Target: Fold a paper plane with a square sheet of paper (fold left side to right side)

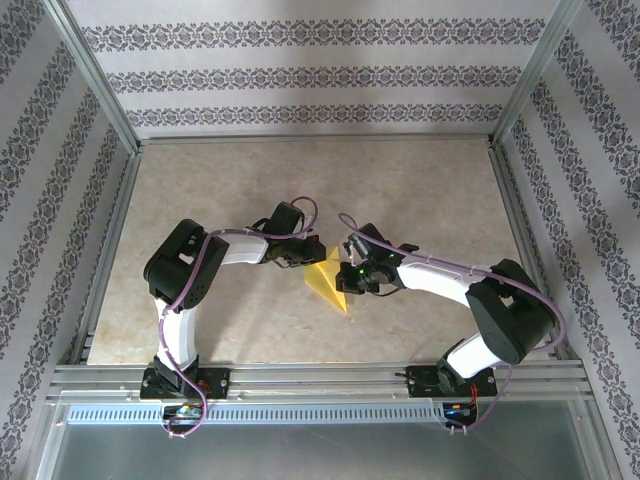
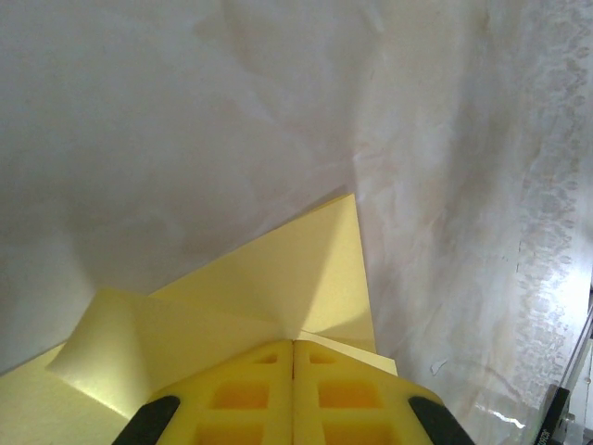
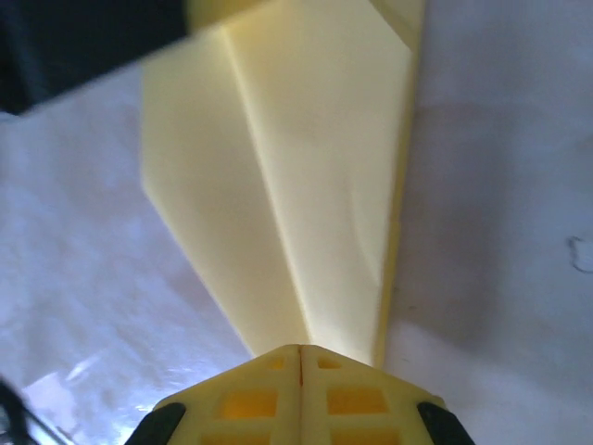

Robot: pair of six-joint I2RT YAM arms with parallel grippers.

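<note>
A sheet of bright yellow paper point(image 1: 327, 281), folded into a pointed wedge, lies near the middle of a pale marbled table point(image 1: 420, 200). Seen from above, its wide end points away from the arm bases and its tip points back towards them. Two white and black arms reach in and meet over the paper. The left gripper point(image 1: 303, 257) sits at the paper's far left corner, and the right gripper point(image 1: 347, 275) sits on the paper's right edge, just beside the left one. In the left wrist view, the two yellow fingers point(image 2: 250, 394) are pressed together with only a thin seam between them. A raised fold of paper runs straight into that seam, so the claw is clamped on the paper; a loose flap curls up to the left of it. In the right wrist view, that claw's fingers point(image 3: 250, 399) are likewise pressed tight together, sliding over the paper where its creased layers narrow to meet them. From there the paper widens away, with one long crease running down its length. A dark blurred shape point(image 3: 74, 46) sits beyond the paper's far end; I cannot tell what it is.
</note>
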